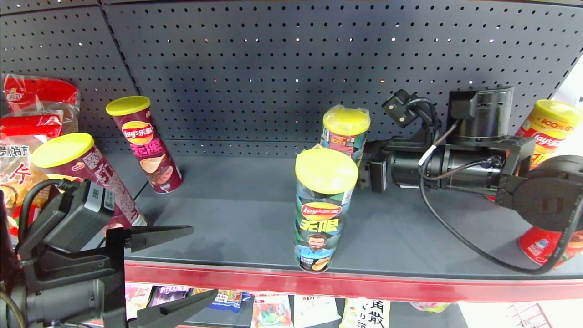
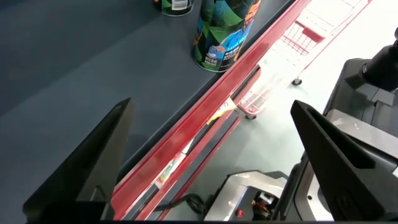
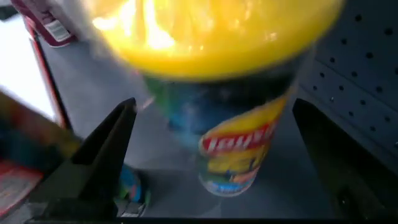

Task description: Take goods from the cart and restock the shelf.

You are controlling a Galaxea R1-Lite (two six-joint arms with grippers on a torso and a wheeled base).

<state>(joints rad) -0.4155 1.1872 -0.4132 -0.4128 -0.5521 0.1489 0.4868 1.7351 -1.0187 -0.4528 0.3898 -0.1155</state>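
Nearest: left gripper (image 1: pixel 205 259) is hanging at the lower left of the head frame, its fingers (image 1: pixel 159 234) spread wide and gripping nothing, over the red front lip of the shelf (image 1: pixel 237 214). At centre right the right gripper (image 1: pixel 364 171) is lying level, coming in from the right edge of the frame. The rear can (image 1: pixel 346 130) is sitting between its fingers (image 3: pixel 106 155), which are standing apart on either side. No contact is showing, so I am reading them as released, not clamped. The rear can is standing upright near the pegboard back, long axis vertical, yellow lid up, logo facing the right wrist camera. The front can (image 1: pixel 323 209), same design, is standing upright just before it at the shelf lip. Judgement: the right arm is far nearer and the left is well apart. The coming move is turning on the fingers lying square across the can's vertical axis, so a level pull-back toward frame right should be clearing both cans. A maroon can (image 1: pixel 145 146) is standing at upper left.
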